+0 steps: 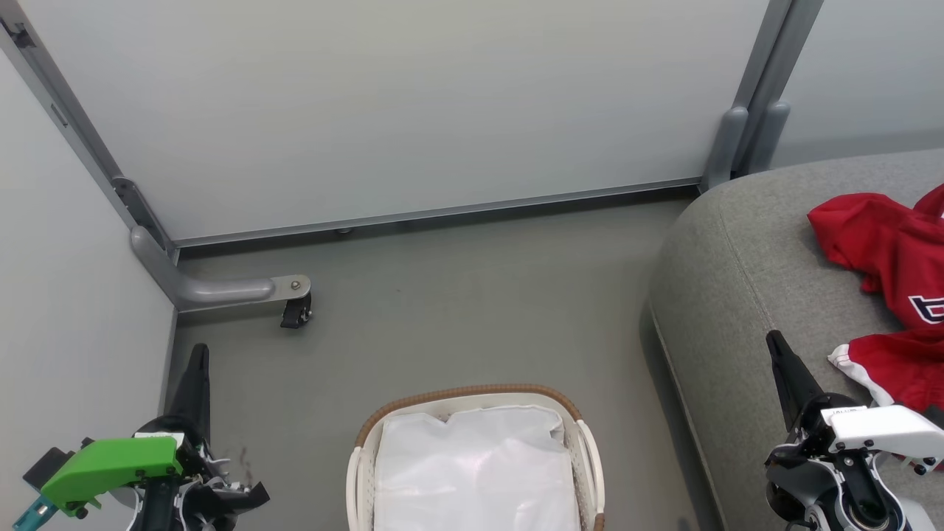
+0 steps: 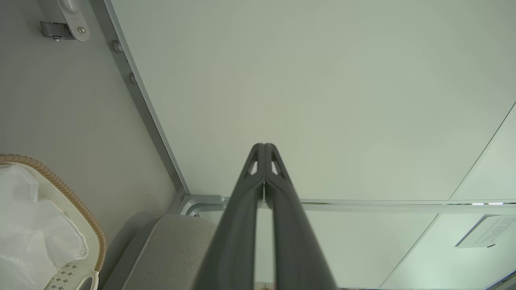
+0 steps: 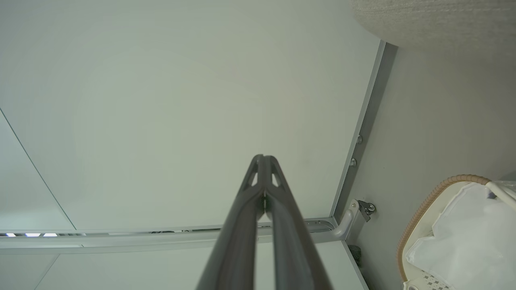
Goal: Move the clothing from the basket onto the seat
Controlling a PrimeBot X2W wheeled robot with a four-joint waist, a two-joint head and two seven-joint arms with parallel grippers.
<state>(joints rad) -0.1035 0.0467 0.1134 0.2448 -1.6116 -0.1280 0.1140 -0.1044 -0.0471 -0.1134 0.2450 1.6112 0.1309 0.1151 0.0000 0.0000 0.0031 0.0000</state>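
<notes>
Scanning left to right, head view first. My left gripper (image 1: pixel 198 354) sits lower left over the grey floor (image 1: pixel 457 295), fingers pressed together and pointing up the frame, nothing between them. There's a green housing (image 1: pixel 110 463) on that wrist. The left wrist view agrees: tips meet, jaws closed on air, aimed at the pale wall panel (image 2: pixel 322 100). Just past the left fingertips, a grey frame foot with a black caster (image 1: pixel 296 313) stands on the floor at the panel corner.

Centre bottom: the basket (image 1: pixel 472 391) is on the floor, with a brown woven rim and white handles, cut off by the bottom edge. Inside it I see the white liner (image 1: pixel 472 472), crumpled.

Right of that: my right gripper (image 1: pixel 776 341) is at lower right with a white wrist housing. Its fingers are together, closed and empty, and the tip sits over the front part of the seat (image 1: pixel 730 280). The right wrist view shows the same: tips touching, pointed at the wall panel, basket rim at that view's lower right.

Far right: the seat is a grey woven cushion with a rounded corner and stitched seam. It's near the basket with a strip of floor between. The clothing (image 1: pixel 885 251) lies on the seat, well apart from the basket. It's crumpled red fabric with white trim, part of a white-edged letter showing, and it runs out of frame to the right. One red piece lies just beside my right wrist; can't tell if it's touching.
</notes>
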